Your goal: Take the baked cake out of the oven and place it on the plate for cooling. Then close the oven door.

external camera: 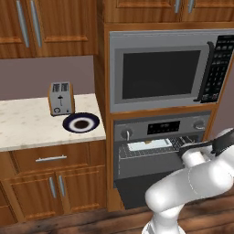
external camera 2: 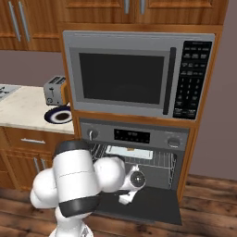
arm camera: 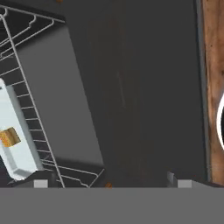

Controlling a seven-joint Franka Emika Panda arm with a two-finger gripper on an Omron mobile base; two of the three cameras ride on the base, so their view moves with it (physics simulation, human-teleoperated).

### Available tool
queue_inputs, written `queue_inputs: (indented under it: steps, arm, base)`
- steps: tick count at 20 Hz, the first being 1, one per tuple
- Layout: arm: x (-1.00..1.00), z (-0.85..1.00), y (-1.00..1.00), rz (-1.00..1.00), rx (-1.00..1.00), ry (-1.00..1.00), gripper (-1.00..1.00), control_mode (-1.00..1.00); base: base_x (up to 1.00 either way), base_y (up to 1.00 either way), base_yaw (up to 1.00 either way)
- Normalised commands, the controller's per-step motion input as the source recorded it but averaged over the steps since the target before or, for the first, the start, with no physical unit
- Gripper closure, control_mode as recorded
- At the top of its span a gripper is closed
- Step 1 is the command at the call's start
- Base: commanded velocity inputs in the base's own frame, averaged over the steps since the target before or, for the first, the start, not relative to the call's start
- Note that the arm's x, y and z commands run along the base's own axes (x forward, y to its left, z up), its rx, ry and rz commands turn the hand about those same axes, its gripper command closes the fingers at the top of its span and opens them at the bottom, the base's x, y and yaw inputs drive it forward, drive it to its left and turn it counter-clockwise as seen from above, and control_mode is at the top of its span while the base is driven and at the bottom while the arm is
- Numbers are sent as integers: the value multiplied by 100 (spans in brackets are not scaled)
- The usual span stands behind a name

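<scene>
- Left base view: plate (external camera: 81, 123) on the surface (external camera: 27, 125) beside a toaster (external camera: 61, 98); oven (external camera: 160, 155) with door (external camera: 137, 189) down, tray (external camera: 150, 145) on its rack.
- Right base view: pincer (external camera 2: 127, 198) low over the dropped door.
- Hand view: cake (arm camera: 9, 137) sitting on the tray; pincer fingertips (arm camera: 40, 183) spread wide apart, gripping nothing.

Both base views look forward and down from behind the arm, left and right, sharing the oven (external camera: 160, 151), microwave (external camera: 167, 71) and counter (external camera: 27, 123). The hand view looks closely, rolled, at the oven door (arm camera: 144, 87).
</scene>
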Motion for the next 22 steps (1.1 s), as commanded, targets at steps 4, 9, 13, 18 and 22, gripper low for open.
queue_inputs:
  steps: [4, 9, 13, 18, 22]
  arm:
    - [12, 0, -6, 0, 9, -29, -100, -100]
    - [48, 0, -9, 0, 5, -19, -100, -100]
    - [51, 0, -15, 0, 1, -3, -100, -100]
    - [48, 0, -18, 0, 1, -3, -100, -100]
    - [49, -5, -11, 0, 0, 0, -100, -100]
  base:
    - [0, 0, 0]
    - [0, 0, 0]
    - [0, 0, 0]
    - [0, 0, 0]
    - [0, 0, 0]
